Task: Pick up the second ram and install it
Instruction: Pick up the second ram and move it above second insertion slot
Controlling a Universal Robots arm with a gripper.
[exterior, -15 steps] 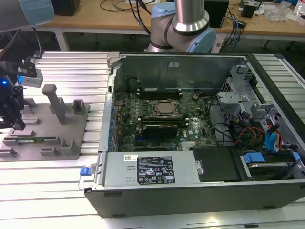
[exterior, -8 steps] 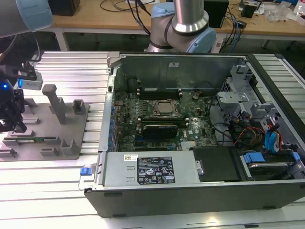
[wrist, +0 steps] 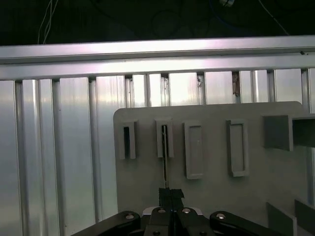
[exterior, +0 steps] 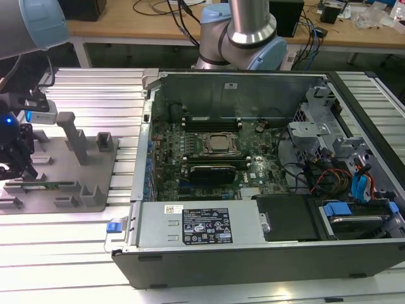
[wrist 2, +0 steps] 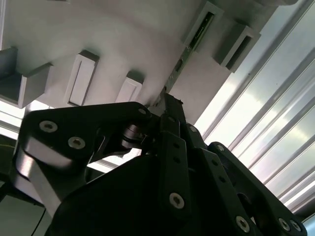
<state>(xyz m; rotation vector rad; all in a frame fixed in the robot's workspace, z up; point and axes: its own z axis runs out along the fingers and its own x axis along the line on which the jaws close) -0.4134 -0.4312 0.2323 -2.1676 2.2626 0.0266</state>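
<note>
The second ram (exterior: 49, 185) is a thin green stick standing on edge in the slotted holders of the grey fixture plate (exterior: 95, 190), at the exterior view's left. In both wrist views it shows edge-on as a dark thin line (wrist: 164, 162) (wrist 2: 183, 56) running from a holder slot to my fingertips. My black gripper (exterior: 24, 172) (wrist: 171, 195) (wrist 2: 169, 103) sits low over the plate at one end of the stick, with its fingers closed together on that end. The stick rests in its holders, not lifted.
The open computer case (exterior: 253, 82) with its motherboard (exterior: 215, 152) lies at the exterior view's right of the plate. Grey upright posts (exterior: 74, 136) stand on the fixture plate near the gripper. Ribbed aluminium table profiles (wrist: 59, 147) surround the plate.
</note>
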